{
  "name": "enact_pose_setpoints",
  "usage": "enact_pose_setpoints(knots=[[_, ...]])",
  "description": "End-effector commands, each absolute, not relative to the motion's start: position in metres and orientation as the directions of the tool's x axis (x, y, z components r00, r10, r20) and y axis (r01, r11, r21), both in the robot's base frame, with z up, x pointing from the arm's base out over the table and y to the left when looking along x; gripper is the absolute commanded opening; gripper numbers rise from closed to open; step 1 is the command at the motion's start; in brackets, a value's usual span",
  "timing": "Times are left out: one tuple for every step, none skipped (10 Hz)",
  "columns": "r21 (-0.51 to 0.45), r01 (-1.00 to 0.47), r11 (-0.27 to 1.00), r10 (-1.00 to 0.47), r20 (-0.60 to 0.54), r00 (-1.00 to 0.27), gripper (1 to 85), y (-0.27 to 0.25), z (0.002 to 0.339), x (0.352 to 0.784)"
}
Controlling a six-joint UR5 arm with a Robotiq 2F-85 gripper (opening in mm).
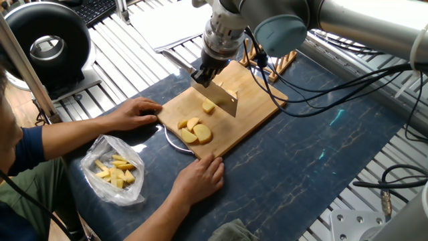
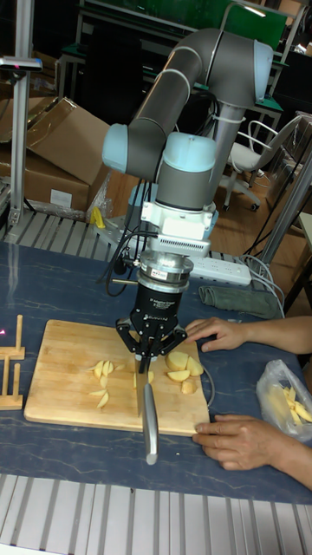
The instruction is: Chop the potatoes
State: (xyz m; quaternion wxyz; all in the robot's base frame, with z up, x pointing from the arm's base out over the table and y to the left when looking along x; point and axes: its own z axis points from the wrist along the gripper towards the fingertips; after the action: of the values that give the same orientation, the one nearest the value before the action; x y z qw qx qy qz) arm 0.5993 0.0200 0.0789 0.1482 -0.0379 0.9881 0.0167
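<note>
Potatoes (image 1: 194, 130): pale yellow peeled pieces on a wooden board (image 1: 257, 110). One cluster of rounded slices lies toward the board's corner nearest the person; a single small chunk (image 1: 208, 106) sits near the board's middle, just beside the blade. In the tall fixed view a further group of thin cut pieces (image 2: 103, 374) shows on the far side of the blade from the slices, so the knife stands between cut and uncut stock.

Knife (image 1: 224, 98): broad flat blade, edge down on or just above the board at its middle, handle projecting off the board's front edge in the tall fixed view. Held upright, presumably so a straight downward push does the chopping.

Gripper (image 2: 150, 345): directly above the board, jaws clenched on the knife, with the blade hanging below the fingers.

Hands: one (image 1: 139, 112) rests flat at the board's left corner, the other (image 1: 200, 176) against its near edge. Judged purpose: pinning the board so it does not slide under the chop. Both sit clear of the blade, though the near hand is close to the slice cluster.

Bag (image 1: 115, 171): clear plastic, holding yellow pieces, on the dark mat (image 1: 321, 154) near the person and well apart from the board. Not part of the stock being cut.

Status, as judged: chopping partly done; the rounded slices remain whole.
</note>
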Motion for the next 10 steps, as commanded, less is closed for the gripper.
enact_pose_setpoints(knots=[[0.032, -0.074, 0.997, -0.061, -0.298, -0.953, 1.0, 0.0208, 0.0795, 0.6004], [0.033, -0.072, 0.997, -0.059, -0.298, -0.953, 1.0, 0.0209, 0.0796, 0.6003], [0.031, -0.072, 0.997, -0.06, -0.295, -0.954, 1.0, 0.0207, 0.08, 0.5995], [0.032, -0.071, 0.997, -0.058, -0.291, -0.955, 1.0, 0.021, 0.0817, 0.5982], [0.034, -0.069, 0.997, -0.057, -0.288, -0.956, 1.0, 0.0218, 0.0833, 0.5974], [0.034, -0.069, 0.997, -0.057, -0.286, -0.956, 1.0, 0.0221, 0.084, 0.5971], [0.036, -0.069, 0.997, -0.056, -0.286, -0.956, 1.0, 0.0225, 0.0839, 0.5971], [0.036, -0.069, 0.997, -0.056, -0.286, -0.956, 1.0, 0.0225, 0.0835, 0.5972], [0.036, -0.068, 0.997, -0.055, -0.288, -0.956, 1.0, 0.023, 0.0829, 0.5974], [0.037, -0.066, 0.997, -0.053, -0.288, -0.956, 1.0, 0.0233, 0.0823, 0.5973]])
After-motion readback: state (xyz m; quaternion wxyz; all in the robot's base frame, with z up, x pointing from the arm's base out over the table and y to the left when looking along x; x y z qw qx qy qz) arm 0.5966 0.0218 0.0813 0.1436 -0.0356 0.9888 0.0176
